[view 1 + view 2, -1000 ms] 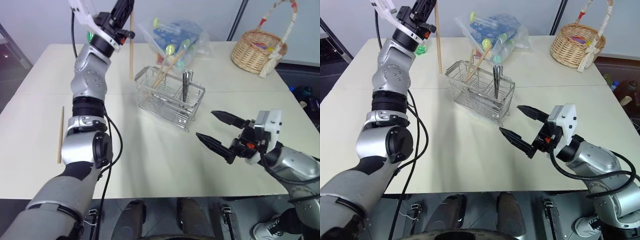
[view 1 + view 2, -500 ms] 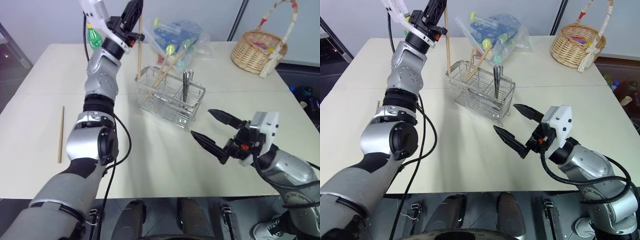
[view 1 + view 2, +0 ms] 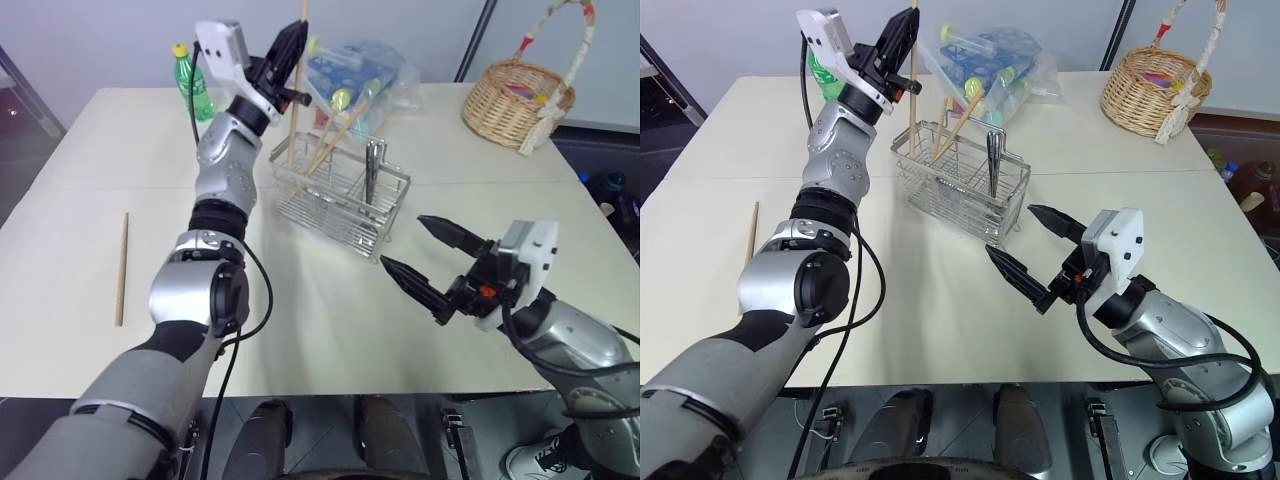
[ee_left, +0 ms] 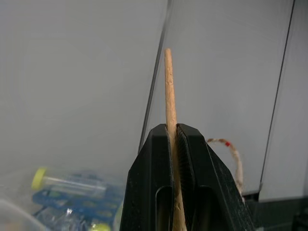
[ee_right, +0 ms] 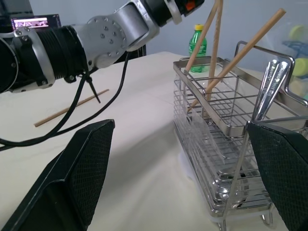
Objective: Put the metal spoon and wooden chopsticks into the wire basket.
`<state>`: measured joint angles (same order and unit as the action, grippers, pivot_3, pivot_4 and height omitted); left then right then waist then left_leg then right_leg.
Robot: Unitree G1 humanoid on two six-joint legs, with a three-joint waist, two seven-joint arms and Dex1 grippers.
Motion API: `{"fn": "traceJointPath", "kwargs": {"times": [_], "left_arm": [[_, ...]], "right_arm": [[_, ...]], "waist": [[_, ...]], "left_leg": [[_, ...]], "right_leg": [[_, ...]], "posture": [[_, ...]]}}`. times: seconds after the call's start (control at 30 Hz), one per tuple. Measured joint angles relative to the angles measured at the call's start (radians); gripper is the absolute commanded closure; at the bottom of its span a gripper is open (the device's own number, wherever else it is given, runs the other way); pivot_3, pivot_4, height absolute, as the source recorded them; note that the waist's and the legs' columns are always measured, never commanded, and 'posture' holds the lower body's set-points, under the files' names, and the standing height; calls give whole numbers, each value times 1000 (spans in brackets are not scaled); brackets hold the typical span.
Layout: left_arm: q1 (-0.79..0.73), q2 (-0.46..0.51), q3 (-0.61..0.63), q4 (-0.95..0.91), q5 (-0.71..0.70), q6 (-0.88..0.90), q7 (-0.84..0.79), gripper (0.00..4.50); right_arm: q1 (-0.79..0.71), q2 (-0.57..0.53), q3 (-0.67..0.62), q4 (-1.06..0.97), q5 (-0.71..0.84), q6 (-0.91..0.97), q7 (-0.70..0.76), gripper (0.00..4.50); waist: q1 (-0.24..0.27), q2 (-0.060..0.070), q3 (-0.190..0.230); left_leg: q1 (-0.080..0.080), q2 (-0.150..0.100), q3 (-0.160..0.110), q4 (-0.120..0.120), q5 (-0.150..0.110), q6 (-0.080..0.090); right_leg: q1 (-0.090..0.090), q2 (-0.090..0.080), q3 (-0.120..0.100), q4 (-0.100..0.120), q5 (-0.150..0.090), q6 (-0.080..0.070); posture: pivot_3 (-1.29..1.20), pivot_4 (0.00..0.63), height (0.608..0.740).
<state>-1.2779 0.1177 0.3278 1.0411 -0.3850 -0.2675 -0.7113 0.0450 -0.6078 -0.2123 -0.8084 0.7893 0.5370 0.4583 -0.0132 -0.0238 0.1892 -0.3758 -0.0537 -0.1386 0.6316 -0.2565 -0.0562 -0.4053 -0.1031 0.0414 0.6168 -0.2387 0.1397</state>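
Note:
The wire basket [image 3: 340, 195] stands mid-table. The metal spoon [image 3: 372, 170] stands upright in its right part, and two wooden chopsticks [image 3: 335, 135] lean in its left part. My left gripper [image 3: 293, 50] hangs above the basket's left end, shut on another chopstick [image 3: 912, 100] held nearly upright, its lower end down inside the basket. In the left wrist view that stick [image 4: 169, 96] is pinched between the black fingers. One more chopstick [image 3: 122, 268] lies flat on the table at the far left. My right gripper [image 3: 430, 260] hovers open and empty to the right of the basket, nearer the front.
A round wicker basket [image 3: 518, 100] with a tall handle sits at the back right. A clear plastic bag of colourful items [image 3: 350, 75] lies just behind the wire basket. A green bottle [image 3: 190, 80] stands at the back left.
My left gripper has carried its chopstick rightward and down, from beside the basket's left end to over it, with the stick's tip now inside. The right gripper has stayed put.

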Motion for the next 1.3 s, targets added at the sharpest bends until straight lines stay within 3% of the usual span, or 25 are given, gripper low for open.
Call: {"fn": "traceJointPath", "kwargs": {"times": [0.2, 0.3, 0.5, 0.53, 0.8, 1.07, 1.3], "left_arm": [[32, 0, -19, 20, 39, -29, 31, 4441], [33, 0, -22, 20, 47, -31, 36, 3499], [36, 0, -22, 19, 47, -31, 36, 377], [39, 0, -22, 18, 47, -31, 36, 34], [49, -3, -18, -5, 31, -25, 36, 34], [5, 3, 19, -156, -59, 64, 84, 34], [3, 222, 7, -204, 51, 135, 311, 34]], "right_arm": [[12, 19, 19, 0, -4, -12, -4, 0], [23, 20, 22, 0, -10, -21, 2, 0], [26, 20, 20, 0, -9, -24, 19, 0], [26, 20, 18, 0, -9, -24, 20, 0], [36, 20, -2, 16, -13, -43, 35, 0], [35, 19, -27, 68, -31, -61, 48, 0], [-4, 6, -34, 128, -42, -64, 78, 0]], "waist": [[2, 0, 0], [1, 0, 0], [1, 0, 0], [1, 0, 0], [1, 0, 0], [-1, 0, 0], [-6, 1, 0]], "left_leg": [[0, 0, 0, 0, 0, 0], [0, 0, 0, 0, 0, 0], [0, 0, 0, 0, 0, 0], [0, 0, 0, 0, 0, 0], [0, 0, 0, 0, 0, 0], [0, 0, 0, 0, 0, 0], [2, 0, 0, 0, 0, 0]], "right_leg": [[0, 0, 0, 0, 0, 0], [0, 0, 0, 0, 0, 0], [0, 0, 0, 0, 0, 0], [0, 0, 0, 0, 0, 0], [0, 0, 0, 0, 0, 0], [0, 0, 0, 0, 0, 0], [0, 1, 1, 2, 0, 0]], "posture": [[0, 150, 740], [0, 150, 740], [0, 150, 740], [0, 150, 740], [0, 150, 740], [0, 150, 740], [0, 150, 740]]}}
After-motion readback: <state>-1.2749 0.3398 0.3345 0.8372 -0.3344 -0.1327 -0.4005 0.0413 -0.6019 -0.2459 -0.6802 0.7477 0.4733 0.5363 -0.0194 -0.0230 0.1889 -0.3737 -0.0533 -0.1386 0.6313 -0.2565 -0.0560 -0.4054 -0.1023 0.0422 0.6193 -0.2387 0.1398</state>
